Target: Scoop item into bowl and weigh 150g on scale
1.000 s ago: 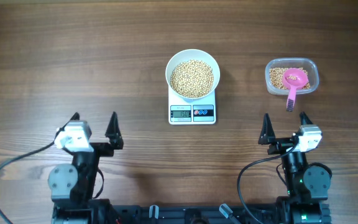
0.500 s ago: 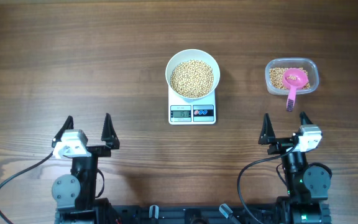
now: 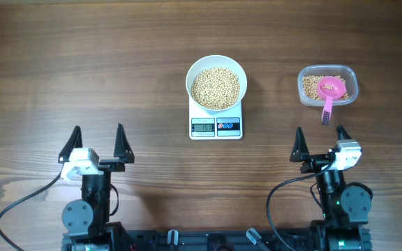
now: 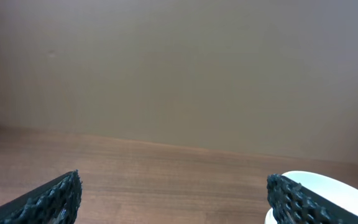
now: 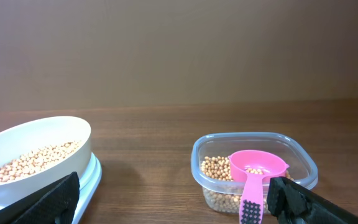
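Beans (image 3: 216,88) sitting in bowl (image 3: 190,75) on scale (image 3: 216,127), centre.
Pink scoop (image 3: 330,90) resting in tub (image 3: 353,85), far right; left gripper (image 3: 98,130) and right gripper (image 3: 319,131) hanging at near edge, fingers spread, gripping nothing, probably leaving the reading undisturbed.

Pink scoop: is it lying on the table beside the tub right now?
No, the pink scoop sits in the clear tub, cup on the beans, handle poking over the rim.

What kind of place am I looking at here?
Probably a robot test bench, not a kitchen: left gripper and right gripper over a wooden table, plain wall behind, one scale holding a bowl.
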Controlling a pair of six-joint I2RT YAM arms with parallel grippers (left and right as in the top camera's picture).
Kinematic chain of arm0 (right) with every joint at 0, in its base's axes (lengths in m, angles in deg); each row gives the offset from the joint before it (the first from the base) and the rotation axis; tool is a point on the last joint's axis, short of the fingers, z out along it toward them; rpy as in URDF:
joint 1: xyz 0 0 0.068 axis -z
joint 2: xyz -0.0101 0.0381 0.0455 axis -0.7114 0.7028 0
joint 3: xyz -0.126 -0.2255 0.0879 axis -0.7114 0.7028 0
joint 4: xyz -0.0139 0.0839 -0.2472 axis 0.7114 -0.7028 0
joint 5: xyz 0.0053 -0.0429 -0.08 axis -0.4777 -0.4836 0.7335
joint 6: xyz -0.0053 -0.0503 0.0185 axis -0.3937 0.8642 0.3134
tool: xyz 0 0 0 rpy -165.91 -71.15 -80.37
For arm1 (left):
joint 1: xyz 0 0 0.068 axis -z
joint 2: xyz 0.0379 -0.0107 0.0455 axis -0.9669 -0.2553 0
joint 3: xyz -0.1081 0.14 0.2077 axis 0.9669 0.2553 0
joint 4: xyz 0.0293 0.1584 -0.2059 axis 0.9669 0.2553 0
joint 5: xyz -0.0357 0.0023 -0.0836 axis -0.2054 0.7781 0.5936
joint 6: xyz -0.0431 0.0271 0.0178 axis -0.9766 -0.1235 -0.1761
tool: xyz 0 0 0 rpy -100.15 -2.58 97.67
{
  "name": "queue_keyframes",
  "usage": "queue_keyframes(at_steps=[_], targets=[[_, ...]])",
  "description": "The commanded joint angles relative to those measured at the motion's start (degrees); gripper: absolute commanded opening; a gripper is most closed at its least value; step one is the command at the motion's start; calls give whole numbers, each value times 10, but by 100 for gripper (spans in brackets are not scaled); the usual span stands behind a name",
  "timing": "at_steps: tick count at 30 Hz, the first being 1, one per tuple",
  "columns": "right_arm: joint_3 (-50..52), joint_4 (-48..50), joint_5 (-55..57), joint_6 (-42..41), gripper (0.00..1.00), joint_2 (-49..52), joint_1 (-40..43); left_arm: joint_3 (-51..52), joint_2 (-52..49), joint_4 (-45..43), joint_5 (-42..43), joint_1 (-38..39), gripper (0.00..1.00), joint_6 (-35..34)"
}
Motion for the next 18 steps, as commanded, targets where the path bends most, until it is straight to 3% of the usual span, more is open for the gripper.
queue_keyframes(at_steps=[1,18], targets=[[1,2,5,6,100,-7,-2,9,6,-8,7,-5,100,9],[1,2,5,6,100,-7,-2,9,6,126,7,-5,100,6]])
